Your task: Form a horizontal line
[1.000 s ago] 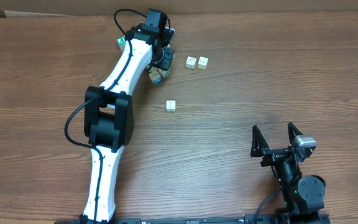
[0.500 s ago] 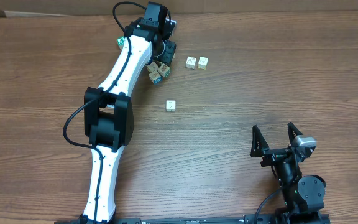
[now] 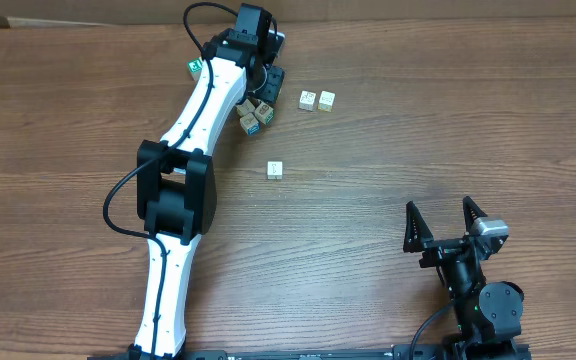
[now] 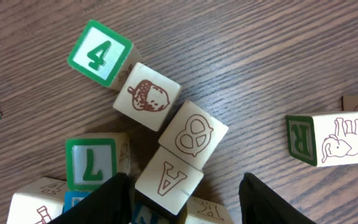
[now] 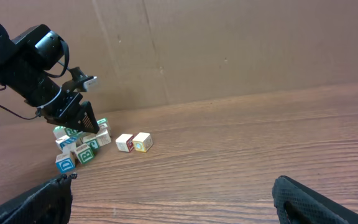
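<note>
From above, my left gripper (image 3: 271,82) sits over the block pile (image 3: 256,115). The line of two pale cubes (image 3: 316,100) lies just right of the pile, cubes a small gap apart. My right gripper (image 3: 446,222) is spread wide and holds nothing.

Left wrist: the fingers (image 4: 114,199) stand half apart, and the A block (image 4: 169,177) between them is not squeezed.

Right wrist: the line lies beside the pile.

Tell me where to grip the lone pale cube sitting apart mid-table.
Take the lone cube by two opposite side faces, coming straight down from above: it lies flat on the table with nothing touching any side.
</note>
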Robot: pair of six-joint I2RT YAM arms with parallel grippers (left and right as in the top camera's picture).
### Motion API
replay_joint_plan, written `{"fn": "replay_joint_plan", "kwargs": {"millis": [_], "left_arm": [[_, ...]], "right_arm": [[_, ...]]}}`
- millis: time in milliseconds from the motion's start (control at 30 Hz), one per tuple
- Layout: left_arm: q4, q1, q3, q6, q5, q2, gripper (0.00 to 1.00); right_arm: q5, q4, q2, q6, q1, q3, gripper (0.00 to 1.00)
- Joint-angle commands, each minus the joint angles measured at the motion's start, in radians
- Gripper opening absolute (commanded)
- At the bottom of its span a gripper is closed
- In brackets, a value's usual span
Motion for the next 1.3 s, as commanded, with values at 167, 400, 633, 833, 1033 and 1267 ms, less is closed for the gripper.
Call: {"fn": "replay_joint_plan", "kwargs": {"millis": [167, 400, 633, 833, 1033, 1267], "left_arm": [[0.025, -0.007, -0.013, 0.020, -0.011, 0.030, 0.53], [0.026, -0.007, -0.013, 0.024, -0.018, 0.068, 0.52], [0.025, -0.007, -0.013, 0.023, -0.017, 0.080, 0.29], [-0.007, -0.010, -0.013, 0.023, -0.018, 0.080, 0.33], [-0.010, -0.010, -0.013, 0.023, -0.051, 0.080, 0.49], [-0.021, -0.011, -0.013, 0.023, -0.050, 0.080, 0.49]], "right_arm": [[0.005, 0.006, -0.008, -0.004, -0.005, -0.010, 1.00], [0.005, 0.006, -0.008, -0.004, -0.005, -0.010, 1.00], [0.005, 0.006, -0.008, -0.004, -0.005, -0.010, 1.00], [0.005, 0.006, -0.008, -0.005, -0.005, -0.010, 1.00], [0.005, 0.006, -0.008, -0.005, -0.005, -0.010, 1.00], [0.005, 0.006, -0.008, -0.004, -0.005, -0.010, 1.00]]}}
